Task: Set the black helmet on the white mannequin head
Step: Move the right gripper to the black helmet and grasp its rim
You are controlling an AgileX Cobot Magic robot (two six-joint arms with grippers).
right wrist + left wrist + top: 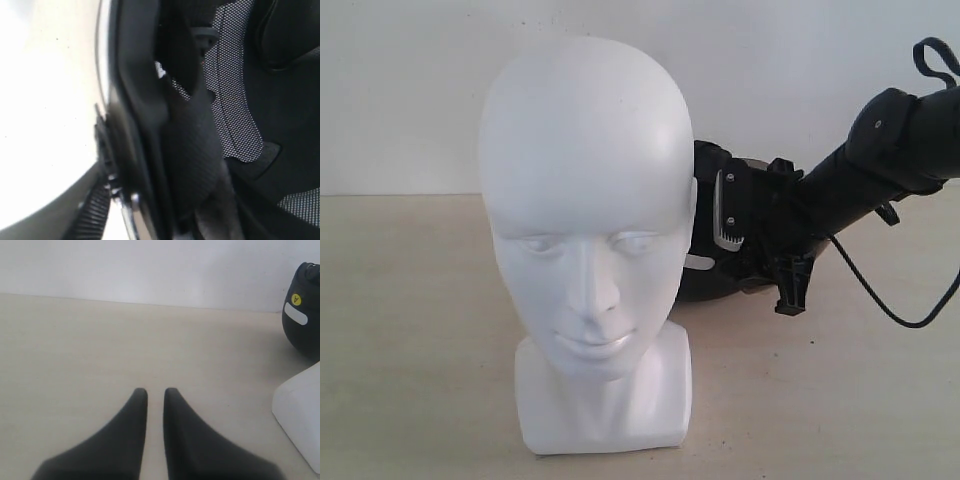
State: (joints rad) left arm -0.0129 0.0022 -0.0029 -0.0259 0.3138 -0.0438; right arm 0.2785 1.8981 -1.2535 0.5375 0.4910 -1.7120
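I see the black helmet (708, 285) lying on the table (420, 350) just behind the white mannequin head (585, 200), toward the right arm, where my right pincer (730, 215) straddles its rim, though I cannot tell if the jaws grip it.

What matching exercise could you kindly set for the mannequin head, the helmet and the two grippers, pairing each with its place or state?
1 white mannequin head
2 black helmet
3 left gripper
4 right gripper

A at the helmet's rim
B upright on the table, facing the exterior camera
C jaws close together, holding nothing
D behind the head

Pairs: 1-B; 2-D; 3-C; 4-A
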